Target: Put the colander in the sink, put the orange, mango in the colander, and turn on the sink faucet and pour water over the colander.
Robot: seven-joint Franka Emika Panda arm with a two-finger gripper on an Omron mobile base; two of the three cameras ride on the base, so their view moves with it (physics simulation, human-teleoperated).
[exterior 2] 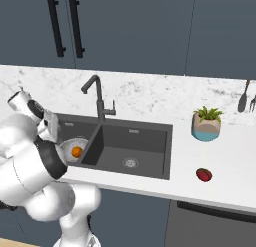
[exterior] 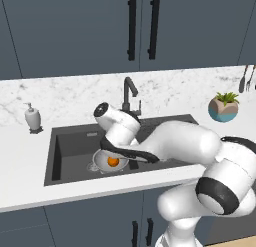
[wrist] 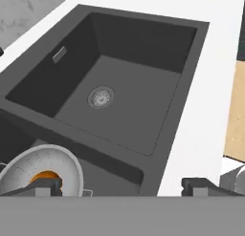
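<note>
Gripper [wrist: 119,186] jaws apart above sink [wrist: 191,53], orange [exterior 2: 76,151] in colander [wrist: 28,168], mango [exterior 2: 203,174] on counter [exterior 2: 225,156]

A kitchen: marble counter [exterior 2: 210,156]; dark sink [exterior 2: 150,141]; faucet [exterior 2: 97,98]; blue-grey cabinets [exterior 2: 130,31].

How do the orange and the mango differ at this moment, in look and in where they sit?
The orange is round and bright orange; the mango is oval and dark red. The orange lies inside the colander in the left basin of the sink; the mango lies on the white counter, right of the sink, in front of the potted plant. Both are small fruits of similar size, and neither is gripped.
</note>
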